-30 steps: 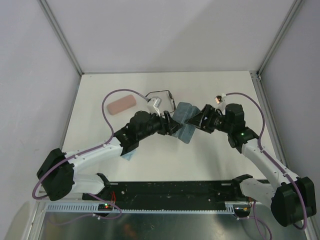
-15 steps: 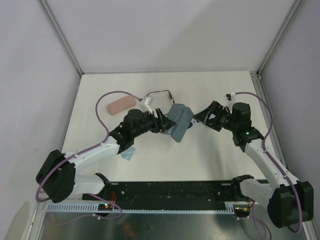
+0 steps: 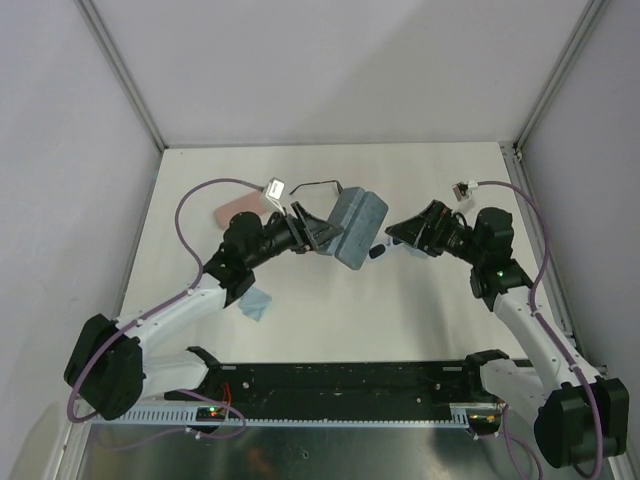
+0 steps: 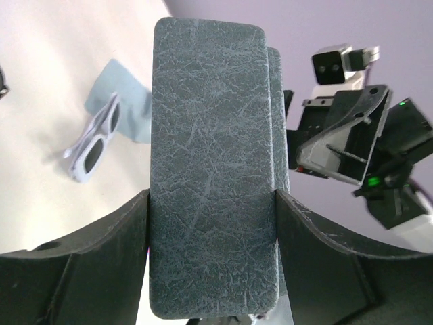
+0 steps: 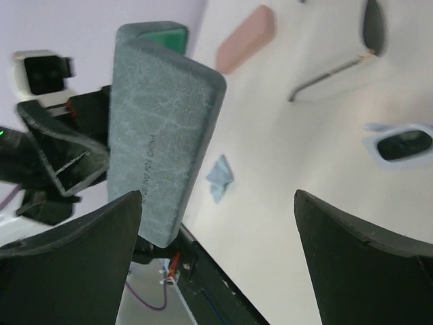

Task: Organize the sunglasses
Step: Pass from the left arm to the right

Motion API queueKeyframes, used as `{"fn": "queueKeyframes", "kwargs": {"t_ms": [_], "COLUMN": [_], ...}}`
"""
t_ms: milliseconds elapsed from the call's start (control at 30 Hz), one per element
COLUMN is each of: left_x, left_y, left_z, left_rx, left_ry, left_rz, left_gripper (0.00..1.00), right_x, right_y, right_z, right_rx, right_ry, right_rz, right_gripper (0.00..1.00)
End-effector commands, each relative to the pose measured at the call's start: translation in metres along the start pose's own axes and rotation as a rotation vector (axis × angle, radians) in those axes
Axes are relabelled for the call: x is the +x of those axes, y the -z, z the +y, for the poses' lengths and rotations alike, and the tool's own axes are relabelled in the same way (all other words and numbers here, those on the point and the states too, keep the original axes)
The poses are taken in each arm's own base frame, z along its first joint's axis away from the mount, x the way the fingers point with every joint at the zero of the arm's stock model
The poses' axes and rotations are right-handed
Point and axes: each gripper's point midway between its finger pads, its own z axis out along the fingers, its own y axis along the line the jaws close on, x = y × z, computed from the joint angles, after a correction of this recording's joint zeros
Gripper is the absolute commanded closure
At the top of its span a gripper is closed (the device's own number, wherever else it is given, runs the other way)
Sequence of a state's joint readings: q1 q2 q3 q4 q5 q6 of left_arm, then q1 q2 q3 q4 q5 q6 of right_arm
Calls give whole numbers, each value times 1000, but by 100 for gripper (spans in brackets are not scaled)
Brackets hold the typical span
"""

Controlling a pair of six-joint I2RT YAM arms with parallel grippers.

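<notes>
1. Gripping a blue-grey case [image 3: 355, 228] by its long sides, the left gripper [image 3: 322, 232] holds it raised above the middle of the white table [image 3: 440, 320]. In the left wrist view the jaws pinch the case, one finger flat against each side.
2. The right gripper [image 3: 393, 237] faces the case from the right, close but not touching. Its jaws are spread wide with nothing between them.
3. The white-framed sunglasses [image 4: 91, 145] lie on the table, partly on a light-blue cloth [image 4: 122, 91], below the gap between the case and the right gripper. From above, the case and the right gripper hide most of them.
4. The black wire-framed sunglasses [image 3: 318, 185] lie at the far side of the table, just behind the case and the left wrist.
5. A pink case [image 5: 247, 37] lies to the left of the wire-framed pair. The left arm covers half of it in the top view, while the right wrist view shows it whole.
6. A second cloth [image 3: 257, 303] sits crumpled beside the left forearm, on the near side.
</notes>
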State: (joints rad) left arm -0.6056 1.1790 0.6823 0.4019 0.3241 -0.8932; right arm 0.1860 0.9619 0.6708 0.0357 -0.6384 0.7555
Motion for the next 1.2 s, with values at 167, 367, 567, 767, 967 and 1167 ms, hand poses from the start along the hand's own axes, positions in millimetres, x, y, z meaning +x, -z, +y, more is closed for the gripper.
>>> {"fn": "queueKeyframes", "kwargs": {"t_ms": [167,367,567,767,967,1167], "left_x": [-30,-34,-32,-28,-29,-40], "left_y": [11,15,15,14,16,23], "left_z": [-85,-98,-97,-93,-90,-57], "left_rx": [358,416,417,411,406,261], "left_ry": [87,101,108,121,92,0], "left_rz": [-15,-17,-17,-8,-28,-85], "left_gripper": [77,76,76,75,33,4], "right_x": [2,3,2,0,-1,1], "right_y": [18,19,17,16,14,6], "right_z": [99,121,129,133,131,110], "right_rx": [-431,-514,-554,-563,-553,-451], "right_ry": [134,140,121,114,99,68], "right_rz": [-32,-43,-45,-59,-60,-46], "right_gripper": [2,3,20,46,96,100]}}
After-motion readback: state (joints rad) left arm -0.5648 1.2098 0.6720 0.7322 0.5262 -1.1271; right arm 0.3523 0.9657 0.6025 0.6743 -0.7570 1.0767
